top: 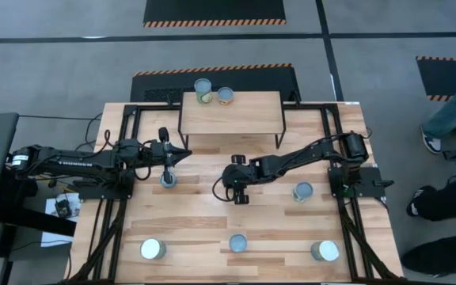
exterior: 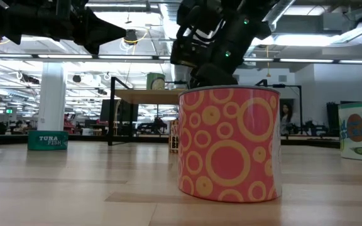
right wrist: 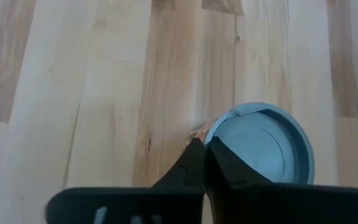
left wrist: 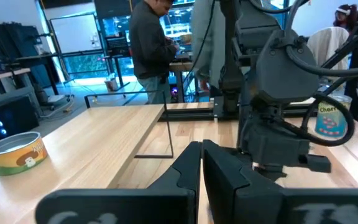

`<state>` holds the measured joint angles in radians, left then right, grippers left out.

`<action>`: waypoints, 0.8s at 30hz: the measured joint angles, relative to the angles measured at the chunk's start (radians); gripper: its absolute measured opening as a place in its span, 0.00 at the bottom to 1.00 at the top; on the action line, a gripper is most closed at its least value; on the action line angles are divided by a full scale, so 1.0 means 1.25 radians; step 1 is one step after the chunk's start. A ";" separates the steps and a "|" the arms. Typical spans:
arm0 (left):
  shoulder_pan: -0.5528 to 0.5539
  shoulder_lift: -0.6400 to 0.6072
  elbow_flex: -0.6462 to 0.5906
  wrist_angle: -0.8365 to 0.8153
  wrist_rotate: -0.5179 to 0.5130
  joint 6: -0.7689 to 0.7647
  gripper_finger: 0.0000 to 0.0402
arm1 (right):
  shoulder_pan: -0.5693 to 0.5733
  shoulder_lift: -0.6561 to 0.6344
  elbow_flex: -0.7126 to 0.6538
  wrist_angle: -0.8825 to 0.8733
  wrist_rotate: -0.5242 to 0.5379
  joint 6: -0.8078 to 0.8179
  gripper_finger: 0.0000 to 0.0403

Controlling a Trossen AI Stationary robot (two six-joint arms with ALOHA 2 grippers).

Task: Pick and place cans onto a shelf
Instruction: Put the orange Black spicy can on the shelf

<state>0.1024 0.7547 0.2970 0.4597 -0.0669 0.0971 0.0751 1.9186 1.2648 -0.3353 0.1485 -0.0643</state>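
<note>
Two cans [top: 203,89] sat on the shelf [top: 229,115]; six on the desk [top: 275,214].
We saw both grippers, left [top: 182,153] and right [top: 241,198], jaws pressed together, the left holding nothing, the right holding a can by its rim.

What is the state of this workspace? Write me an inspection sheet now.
Surface: wooden tabletop, bare planks between the cans.
Job's things: shelf holds two cans; five more cans stand on the tabletop; one more can is held in the right fingers.
Clutter: small device off the table's left edge.
Grippers: left gripper shut, next to a can; right gripper shut, mid-table, holding a can by its rim.
Cables: bundle beside the left arm's base.
Surroundings: person at the right; striped floor mats.
</note>
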 joint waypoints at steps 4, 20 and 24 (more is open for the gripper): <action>0.000 0.000 0.000 0.001 0.000 0.000 0.02 | 0.003 -0.043 0.004 -0.025 -0.057 0.011 0.04; 0.000 0.000 0.000 0.003 0.000 0.007 0.02 | -0.107 -0.228 0.292 -0.279 -0.021 -0.143 0.03; 0.000 0.000 0.000 0.004 0.000 0.007 0.02 | -0.234 -0.210 0.314 -0.277 -0.047 -0.228 0.03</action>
<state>0.1024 0.7544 0.2970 0.4641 -0.0669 0.1055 -0.2179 1.6556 1.6572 -0.6813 0.0903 -0.3495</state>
